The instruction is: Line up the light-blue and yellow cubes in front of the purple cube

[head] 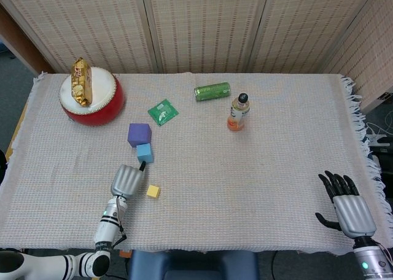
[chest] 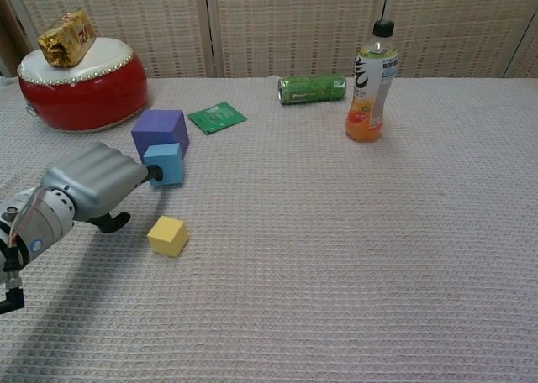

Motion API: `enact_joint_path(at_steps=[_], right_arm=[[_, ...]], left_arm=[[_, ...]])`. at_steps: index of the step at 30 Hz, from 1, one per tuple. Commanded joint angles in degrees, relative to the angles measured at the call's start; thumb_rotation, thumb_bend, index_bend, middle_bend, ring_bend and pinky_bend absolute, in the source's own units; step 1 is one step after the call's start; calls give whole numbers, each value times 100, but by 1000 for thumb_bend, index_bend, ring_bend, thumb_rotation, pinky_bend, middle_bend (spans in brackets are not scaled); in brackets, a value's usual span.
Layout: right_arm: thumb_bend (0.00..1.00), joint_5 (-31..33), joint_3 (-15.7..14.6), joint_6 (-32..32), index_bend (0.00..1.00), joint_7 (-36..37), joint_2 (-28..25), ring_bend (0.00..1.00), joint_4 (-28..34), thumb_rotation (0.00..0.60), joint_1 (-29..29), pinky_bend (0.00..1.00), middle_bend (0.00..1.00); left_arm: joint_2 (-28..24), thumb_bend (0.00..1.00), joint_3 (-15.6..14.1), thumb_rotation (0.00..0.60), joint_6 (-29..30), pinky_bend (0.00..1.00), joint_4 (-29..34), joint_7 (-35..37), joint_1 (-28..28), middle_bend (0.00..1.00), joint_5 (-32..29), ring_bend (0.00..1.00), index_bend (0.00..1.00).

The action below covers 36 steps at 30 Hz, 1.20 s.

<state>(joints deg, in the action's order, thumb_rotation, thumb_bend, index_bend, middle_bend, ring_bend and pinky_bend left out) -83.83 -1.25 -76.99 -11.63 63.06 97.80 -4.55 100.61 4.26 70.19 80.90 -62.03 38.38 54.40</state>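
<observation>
At far left of the cloth-covered table (head: pixel 258 188): one red drum-shaped tin (head: pixel 92 96) with one gold foil packet (head: pixel 80 80) lying on its lid, well clear of the work. Next, one left hand (chest: pixel 94 184), fingers curled in and holding nothing, a single dark fingertip (chest: pixel 155 175) extended against the near face of the light-blue cube (chest: pixel 164 165), seemingly a pushing posture rather than a grasp, suited to sliding a small block along the weave. One purple cube (chest: pixel 160 132), the reference piece; the light-blue cube sits touching or just short of its front face (contact cannot be told from either view), so the first place in the line looks about filled. One yellow cube (chest: pixel 167 235), apart from the other two, nearer the table's front edge and a little right of the hand; it is judged not yet in line and due next. One green sachet (head: pixel 163 112), flat, beyond the cubes. One green can (head: pixel 212 91) on its side. One orange drink bottle (head: pixel 237 112), upright, black cap. At far right, one right hand (head: pixel 347 205), resting near the front corner with fingers spread, holding nothing, idle while the left works. Cubes: three in all.
</observation>
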Motion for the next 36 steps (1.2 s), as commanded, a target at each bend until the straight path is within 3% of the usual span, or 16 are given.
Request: enact_joint_path(at_steps=[1, 13, 25, 36], right_arm=[[0, -1, -1, -1, 0, -6, 2, 0, 2, 499, 0, 0, 0], [0, -42, -12, -52, 0, 28, -24, 0, 21, 499, 23, 0, 0], [0, -16, -3, -43, 0, 29, -44, 0, 31, 499, 22, 0, 0], [0, -29, -3, -65, 0, 57, -70, 0, 41, 501, 32, 0, 0]], left_arm=[[-19, 412, 19, 600, -39, 1000, 5, 50, -11, 1000, -38, 1000, 196], [-97, 412, -44, 600, -55, 1000, 184, 125, -59, 1000, -26, 1000, 257], [-137, 410, -117, 600, -130, 1000, 297, 339, -74, 1000, 209, 1000, 202], [-79, 411, 83, 600, -294, 1000, 62, 349, 26, 1000, -60, 1000, 87]])
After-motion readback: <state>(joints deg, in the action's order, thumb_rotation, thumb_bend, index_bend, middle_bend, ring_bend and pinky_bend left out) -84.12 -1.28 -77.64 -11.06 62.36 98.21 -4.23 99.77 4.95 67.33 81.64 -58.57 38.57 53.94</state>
